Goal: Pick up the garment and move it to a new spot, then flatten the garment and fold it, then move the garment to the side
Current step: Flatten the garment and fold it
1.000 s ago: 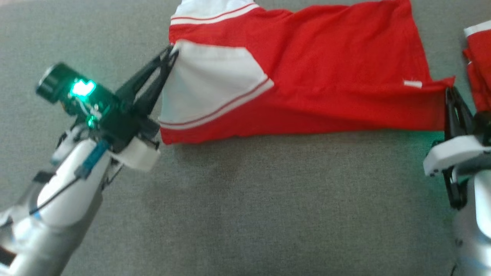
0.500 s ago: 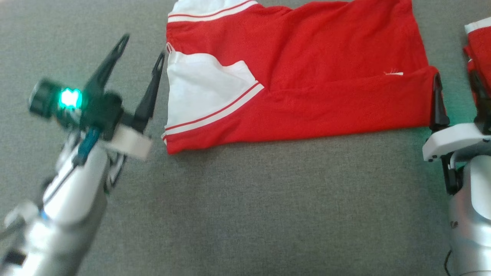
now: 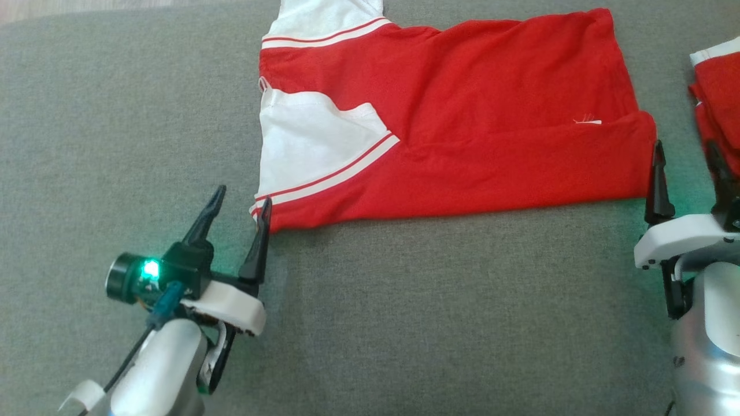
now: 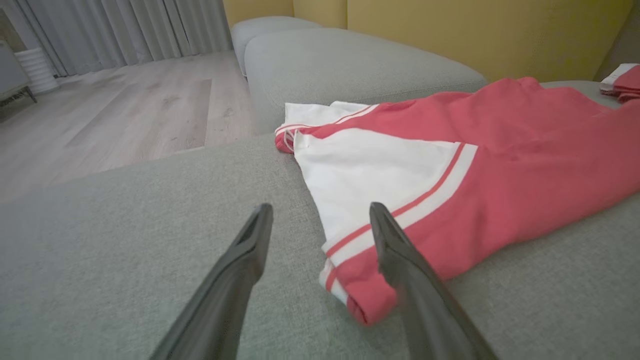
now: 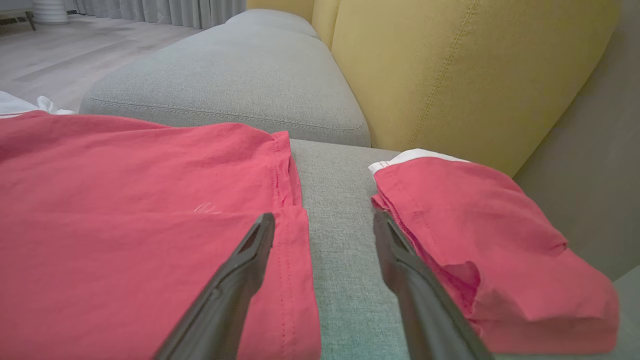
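The garment (image 3: 462,133) is lying spread on the grey sofa cushion (image 3: 404,323) with its near long edge looking doubled over (white sleeve panel facing up), so I'm judging the move and flatten as done and the folding as partway. The left pincer (image 3: 243,196) is hovering with fingers apart at the near left corner, gripping nothing, and the right pincer (image 3: 685,147) is sitting equally spread at the near right hem corner, between the garment and a second folded red piece (image 3: 717,92). Further folds and the shift aside are remaining.
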Robot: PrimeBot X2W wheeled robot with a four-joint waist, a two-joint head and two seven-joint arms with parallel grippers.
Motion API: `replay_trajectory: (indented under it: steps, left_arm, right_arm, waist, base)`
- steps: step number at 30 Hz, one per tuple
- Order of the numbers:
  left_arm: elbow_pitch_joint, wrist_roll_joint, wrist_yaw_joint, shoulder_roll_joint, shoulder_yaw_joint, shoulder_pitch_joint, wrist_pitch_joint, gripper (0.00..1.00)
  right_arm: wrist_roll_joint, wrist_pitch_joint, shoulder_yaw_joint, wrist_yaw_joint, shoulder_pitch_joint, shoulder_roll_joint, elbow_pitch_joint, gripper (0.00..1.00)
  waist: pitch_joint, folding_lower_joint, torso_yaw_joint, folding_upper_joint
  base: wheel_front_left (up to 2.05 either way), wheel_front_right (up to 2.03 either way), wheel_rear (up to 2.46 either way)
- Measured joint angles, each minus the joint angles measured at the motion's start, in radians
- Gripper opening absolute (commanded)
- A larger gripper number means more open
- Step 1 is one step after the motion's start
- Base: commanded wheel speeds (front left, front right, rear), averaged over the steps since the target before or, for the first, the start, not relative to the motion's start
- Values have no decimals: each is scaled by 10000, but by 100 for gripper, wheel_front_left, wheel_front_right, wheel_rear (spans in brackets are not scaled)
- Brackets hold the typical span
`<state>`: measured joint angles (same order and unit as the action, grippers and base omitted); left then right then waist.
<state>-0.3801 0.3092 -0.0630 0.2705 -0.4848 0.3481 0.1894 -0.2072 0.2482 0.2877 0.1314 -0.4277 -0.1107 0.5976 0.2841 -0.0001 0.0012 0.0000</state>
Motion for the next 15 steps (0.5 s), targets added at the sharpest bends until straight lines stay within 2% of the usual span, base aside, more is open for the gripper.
replay_trajectory:
  steps: [9, 13, 14, 15]
  left_arm:
    - [-376, 257, 2, -90, -341, -375, -1498, 100]
    - [-345, 288, 13, -105, -403, -358, -1743, 100]
    - [-322, 288, 21, -104, -418, -352, -1791, 87]
    - [-307, 293, 33, -104, -433, -350, -1795, 41]
  right_arm:
    - [2, 27, -104, 0, -4, -4, -130, 100]
    - [2, 27, -138, 0, -4, -2, -102, 100]
    - [2, 27, -151, 0, -4, -2, -73, 100]
    - [4, 27, -155, 0, -4, -2, -23, 100]
  waist:
    - [138, 1, -58, 0]
    - [177, 1, -30, 0]
    - [178, 1, -24, 0]
    - [172, 1, -17, 0]
  base:
    - [0, 0, 0]
    - [0, 0, 0]
    - [0, 0, 0]
    - [0, 0, 0]
